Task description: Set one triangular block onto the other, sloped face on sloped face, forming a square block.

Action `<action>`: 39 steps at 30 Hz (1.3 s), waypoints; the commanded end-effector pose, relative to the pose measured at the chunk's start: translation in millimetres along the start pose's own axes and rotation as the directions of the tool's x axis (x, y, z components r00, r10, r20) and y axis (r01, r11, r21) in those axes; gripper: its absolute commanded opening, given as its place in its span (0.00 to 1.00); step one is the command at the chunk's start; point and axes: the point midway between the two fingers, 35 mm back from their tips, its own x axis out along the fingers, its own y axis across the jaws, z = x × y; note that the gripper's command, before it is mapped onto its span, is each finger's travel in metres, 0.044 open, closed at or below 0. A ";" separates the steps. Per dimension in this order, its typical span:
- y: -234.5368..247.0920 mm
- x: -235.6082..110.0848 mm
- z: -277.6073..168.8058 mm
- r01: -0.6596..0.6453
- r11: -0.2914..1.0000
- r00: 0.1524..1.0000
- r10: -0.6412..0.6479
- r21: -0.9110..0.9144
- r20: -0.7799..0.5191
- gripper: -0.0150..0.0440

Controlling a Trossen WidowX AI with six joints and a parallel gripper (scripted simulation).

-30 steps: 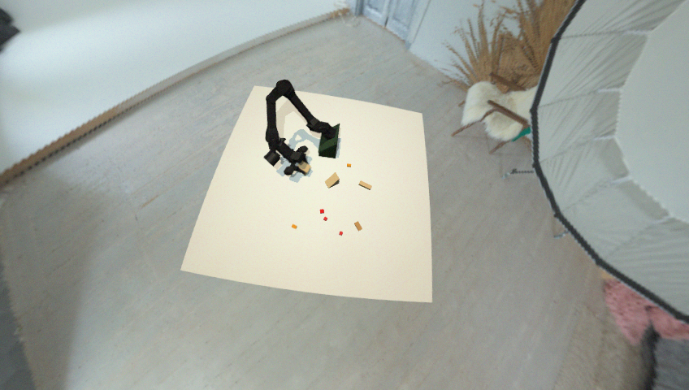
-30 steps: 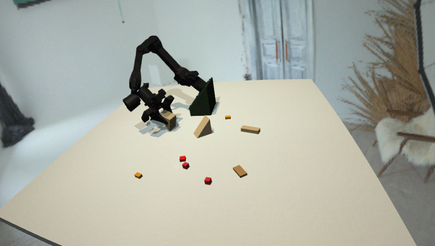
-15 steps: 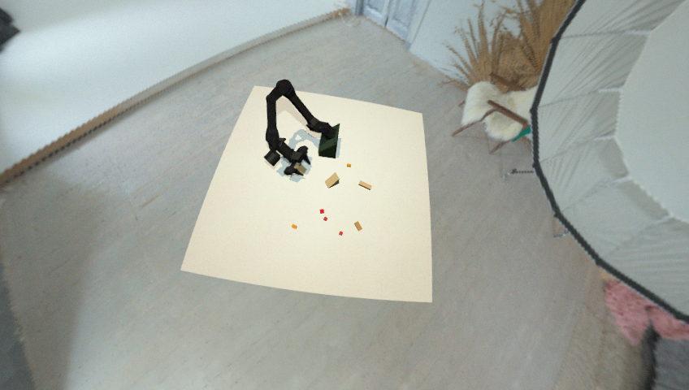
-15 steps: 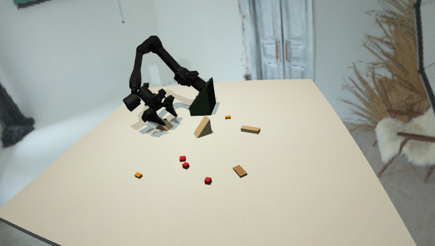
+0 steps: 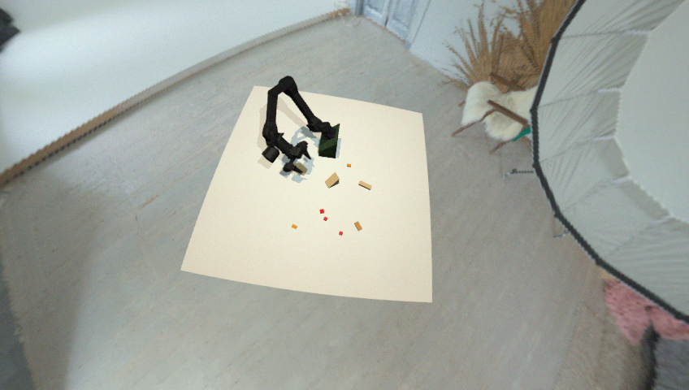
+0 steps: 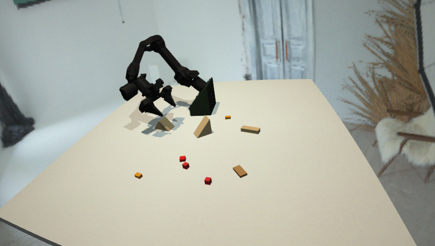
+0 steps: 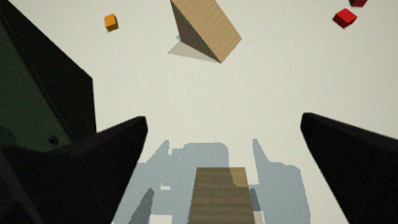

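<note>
Gripper (image 5: 305, 164) (image 6: 169, 110) (image 7: 222, 121) is hovering, jaws spread, above one block (image 5: 301, 168) (image 6: 164, 124) (image 7: 220, 196) near the table's (image 5: 309, 261) (image 6: 152, 210) (image 7: 276, 84) far-left corner; the other block (image 5: 331, 179) (image 6: 202, 126) (image 7: 210, 28) is resting beyond. Dipping off-centre could be tipping the near one.

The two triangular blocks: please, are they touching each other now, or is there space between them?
Apart. The exterior view shows table surface between the block near the gripper and the other triangular block.

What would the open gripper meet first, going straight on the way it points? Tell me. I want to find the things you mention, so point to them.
Probably the table (image 5: 270, 261) (image 6: 274, 198) (image 7: 271, 84), as the gripper (image 5: 306, 165) (image 6: 169, 110) (image 7: 222, 121) slants down; the nearest wooden wedge (image 5: 301, 168) (image 6: 164, 124) (image 7: 220, 198) might come first, since depth is unclear.
</note>
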 end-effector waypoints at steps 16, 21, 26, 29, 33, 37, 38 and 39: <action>37.6 13.2 13.9 -0.275 0.914 0.767 0.396 0.298 -0.505 1.00; 32.8 17.7 9.9 -0.164 0.949 0.487 0.315 0.269 -0.815 1.00; 8.6 24.0 25.7 -0.015 1.000 0.245 0.006 0.003 -0.970 1.00; 4.7 25.8 29.8 0.003 0.999 0.220 -0.047 -0.047 -0.974 1.00; 4.7 25.8 29.8 0.003 0.999 0.220 -0.047 -0.047 -0.974 1.00; 4.7 25.8 29.8 0.003 0.999 0.220 -0.047 -0.047 -0.974 1.00; 4.7 25.8 29.8 0.003 0.999 0.220 -0.047 -0.047 -0.974 1.00; 4.7 25.8 29.8 0.003 0.999 0.220 -0.047 -0.047 -0.974 1.00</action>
